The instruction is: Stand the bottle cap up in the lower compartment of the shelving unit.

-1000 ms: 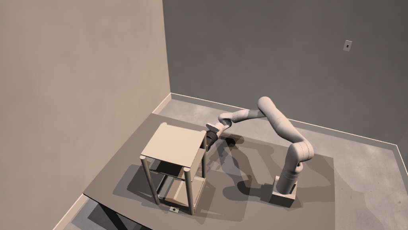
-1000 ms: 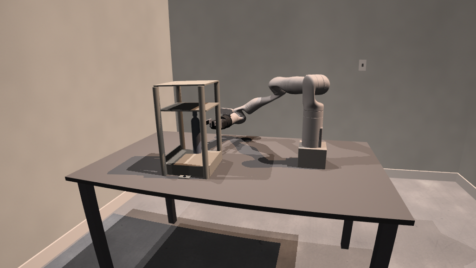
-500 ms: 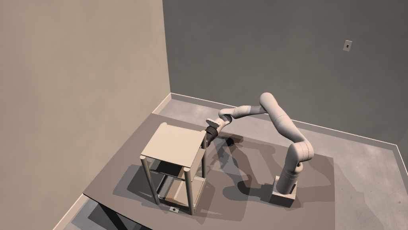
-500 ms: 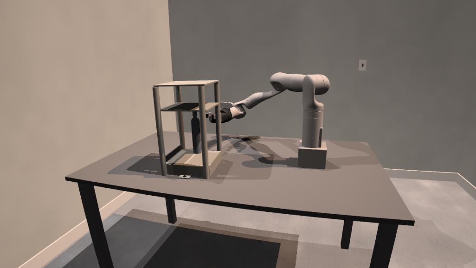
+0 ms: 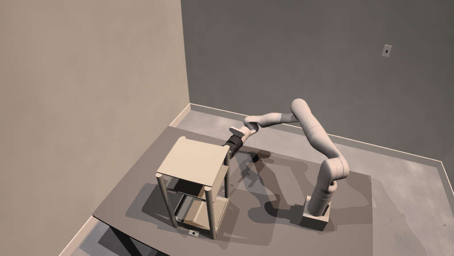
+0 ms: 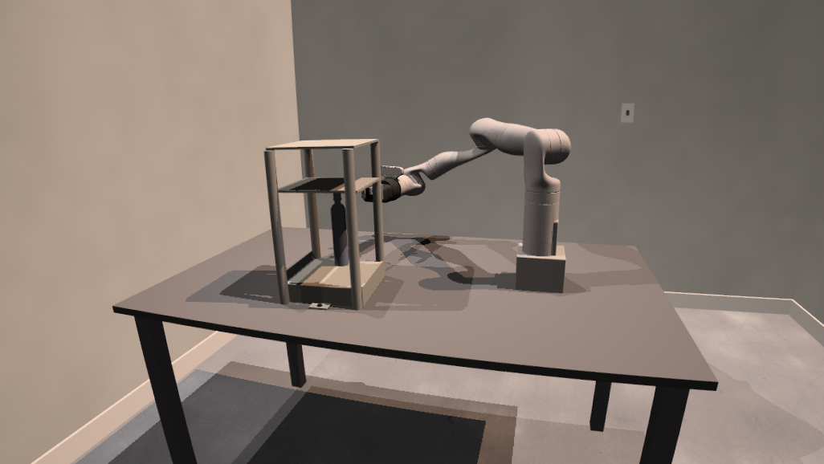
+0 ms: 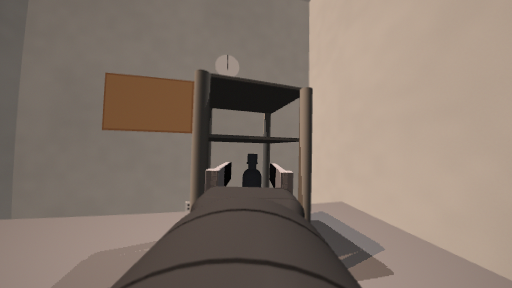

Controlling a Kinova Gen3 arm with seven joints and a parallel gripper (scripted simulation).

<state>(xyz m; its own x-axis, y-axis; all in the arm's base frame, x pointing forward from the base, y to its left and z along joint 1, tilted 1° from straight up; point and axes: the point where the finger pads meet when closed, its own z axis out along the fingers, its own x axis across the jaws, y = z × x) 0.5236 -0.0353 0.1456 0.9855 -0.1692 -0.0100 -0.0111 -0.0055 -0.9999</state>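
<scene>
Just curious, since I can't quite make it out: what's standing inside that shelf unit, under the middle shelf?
A dark bottle stands cap up in the lower compartment of the shelf unit. Its base is in view on the compartment floor, just left of the near post. The open end effector is outside, holding nothing.
</scene>
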